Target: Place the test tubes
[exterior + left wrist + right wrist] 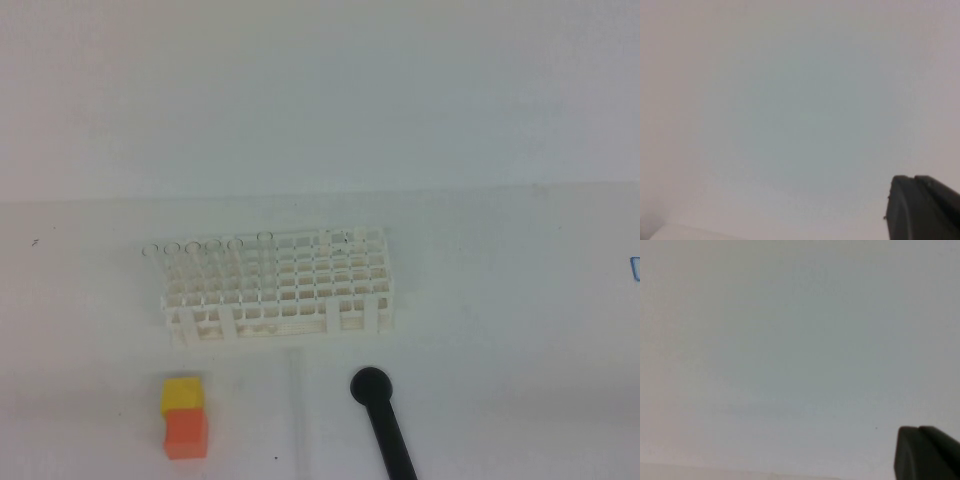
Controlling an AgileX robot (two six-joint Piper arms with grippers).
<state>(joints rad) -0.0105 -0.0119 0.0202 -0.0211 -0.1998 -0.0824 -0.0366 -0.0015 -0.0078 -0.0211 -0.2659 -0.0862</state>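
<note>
well, the left gripper (pixel 924 209) shows only as a dark corner at the edge of its wrist view, blank pale surface before it, and i cannot tell whether it is spread or pressed together. the right gripper (pixel 927 452) is the same in its own wrist view: one dark corner, nothing visibly held, state unreadable. neither appears in the high view, so both seem parked out of the working area.

on the white table (pixel 520 330) the test tube rack (pixel 277 290) sits mid-scene, long side facing the robot. several clear test tubes (pixel 195 250) stand upright in its near row, bunched toward the left end; most holes look free. a faint pale streak (pixel 296 400) runs from the rack's front toward the robot; it may be a tube lying flat, but i cannot be sure. just right of it lies a black round-headed object (pixel 372 385) with a long handle, and to the left a yellow block (pixel 182 393) touches an orange block (pixel 186 434).

the step in hand looks like the first reach. to do it well, i judge: confirm the lying tube, come down over its middle with the pincer wide, close gently since a clear round tube can roll or slip, lift clear of the black object, tip it upright, and centre it over a free hole before lowering, sparing the standing tubes.
</note>
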